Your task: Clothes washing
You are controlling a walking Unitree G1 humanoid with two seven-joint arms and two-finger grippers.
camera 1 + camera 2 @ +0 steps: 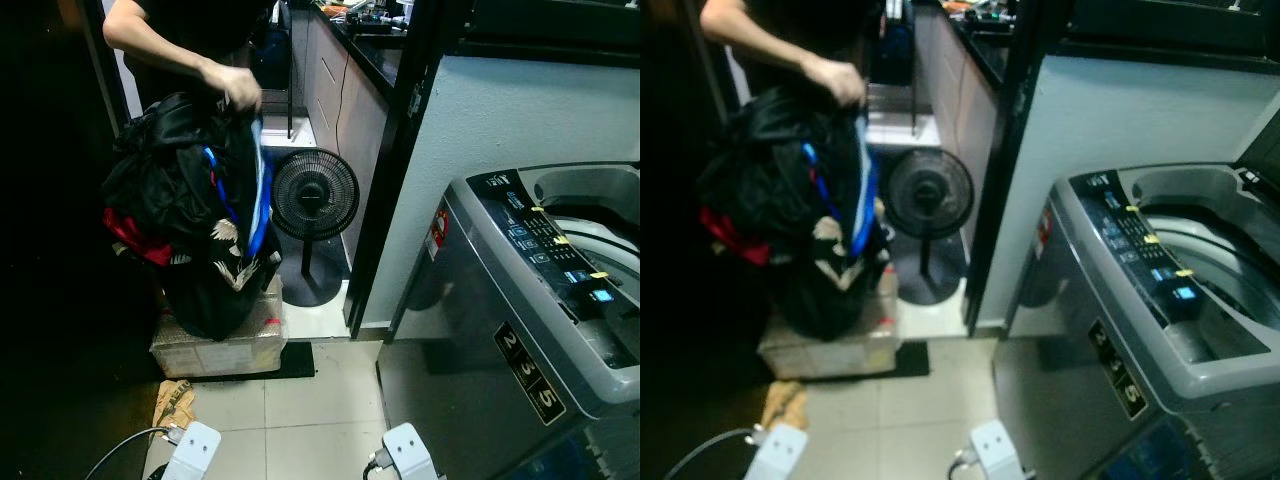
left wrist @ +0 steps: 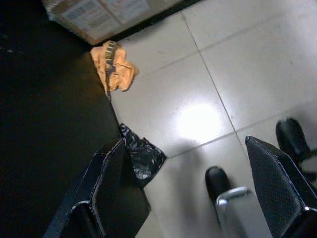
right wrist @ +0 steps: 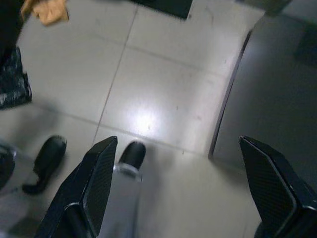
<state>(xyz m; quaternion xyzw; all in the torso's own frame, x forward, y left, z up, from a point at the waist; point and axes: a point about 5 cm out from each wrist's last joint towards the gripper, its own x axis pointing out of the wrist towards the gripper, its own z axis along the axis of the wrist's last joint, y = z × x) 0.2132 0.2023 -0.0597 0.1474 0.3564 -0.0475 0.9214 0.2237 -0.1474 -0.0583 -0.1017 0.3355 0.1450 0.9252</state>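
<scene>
A heap of dark clothes (image 1: pixel 190 215) with red and blue pieces sits in a black bag on a taped cardboard box (image 1: pixel 220 340) at the left. A person's hand (image 1: pixel 235 88) grips the top of the heap. The grey top-loading washing machine (image 1: pixel 545 300) stands at the right with its lid up and drum (image 1: pixel 600 225) exposed. My left gripper (image 2: pixel 198 198) hangs open above the tiled floor, nothing between its fingers. My right gripper (image 3: pixel 178 193) also hangs open over the tiles, beside the machine's dark side.
A black standing fan (image 1: pixel 314 200) stands behind the box by a dark door frame (image 1: pixel 390 170). An orange rag (image 2: pixel 115 67) and a black plastic scrap (image 2: pixel 142 157) lie on the floor. A kitchen counter (image 1: pixel 350 40) runs off at the back.
</scene>
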